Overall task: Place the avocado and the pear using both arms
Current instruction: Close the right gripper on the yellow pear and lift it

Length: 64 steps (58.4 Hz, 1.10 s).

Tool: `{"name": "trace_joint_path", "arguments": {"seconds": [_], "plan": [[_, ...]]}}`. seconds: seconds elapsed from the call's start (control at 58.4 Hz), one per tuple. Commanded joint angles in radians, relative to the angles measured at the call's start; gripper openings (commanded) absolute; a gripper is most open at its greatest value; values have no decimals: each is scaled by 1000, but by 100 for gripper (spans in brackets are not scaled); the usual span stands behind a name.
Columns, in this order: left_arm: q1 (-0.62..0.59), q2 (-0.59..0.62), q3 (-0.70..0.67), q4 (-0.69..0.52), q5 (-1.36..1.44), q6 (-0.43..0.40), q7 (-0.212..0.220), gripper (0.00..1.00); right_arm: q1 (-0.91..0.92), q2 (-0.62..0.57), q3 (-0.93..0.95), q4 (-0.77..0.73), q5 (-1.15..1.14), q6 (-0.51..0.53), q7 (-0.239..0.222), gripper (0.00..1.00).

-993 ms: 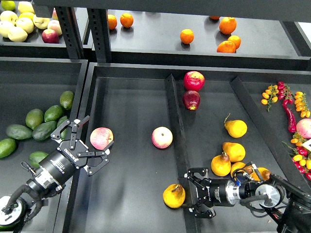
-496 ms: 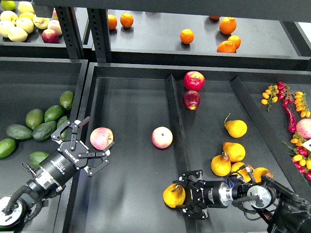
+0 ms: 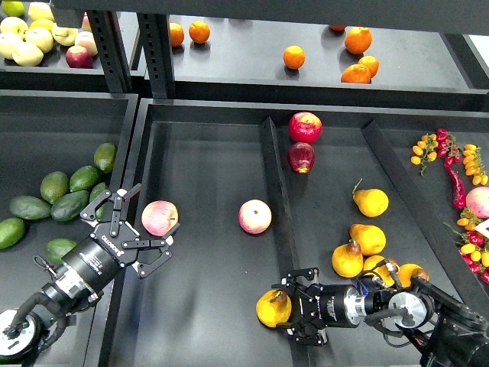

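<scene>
Several dark green avocados [image 3: 69, 205] lie in the left tray, just left of my left arm. My left gripper [image 3: 157, 208] is open, its fingers spread on either side of a pink-yellow apple [image 3: 160, 219] at the left of the middle tray; it holds nothing. A golden pear [image 3: 273, 308] lies at the front of the middle tray, by the divider. My right gripper [image 3: 291, 307] is partly closed, its fingertips on either side of that pear. More pears [image 3: 367, 238] lie in the right compartment.
A second pink-yellow apple [image 3: 254, 216] lies mid-tray. Two red apples [image 3: 304, 127] sit right of the divider [image 3: 276, 191]. Oranges [image 3: 294, 56] and pale apples [image 3: 27, 53] are on the back shelf. Peppers and small fruit [image 3: 456, 183] lie at the far right.
My right gripper has moved slightly left, closer to the lone pear at the front. The left arm has not moved.
</scene>
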Motion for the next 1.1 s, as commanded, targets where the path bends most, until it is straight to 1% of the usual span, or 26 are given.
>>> {"name": "trace_joint_path", "arguments": {"seconds": [0.0, 0.12, 0.171, 0.188, 0.291, 0.325, 0.479, 0.719, 0.907, 1.079], "plan": [[1, 0, 0, 0, 0, 0, 0, 99, 0, 0, 0, -4, 2, -2, 0, 46], [2, 0, 2, 2, 0, 0, -1, 99, -1, 0, 0, -4, 2, -1, 0, 45], [4, 0, 2, 0, 0, 0, -1, 99, -1, 0, -2, -4, 2, 1, 0, 43], [4, 0, 2, 0, 0, 0, -1, 99, -1, 0, -3, -4, 2, 9, 0, 35], [4, 0, 2, 0, 0, 0, -1, 99, -4, 0, -3, -2, 4, 16, 0, 24], [4, 0, 2, 0, 0, 0, -1, 99, -6, 0, -3, -2, 4, 19, 0, 23], [4, 0, 2, 0, 0, 0, -1, 99, -4, 0, -9, -2, 2, 42, 0, 22], [13, 0, 2, 0, 0, 0, -1, 99, -1, -3, 0, 8, 7, 56, 0, 16], [16, 0, 2, 0, 0, 0, -1, 99, 5, -5, 18, 64, 34, 56, 0, 16], [17, 0, 2, 0, 0, 0, -1, 99, 9, -14, 87, 122, 39, 56, 0, 16]]}}
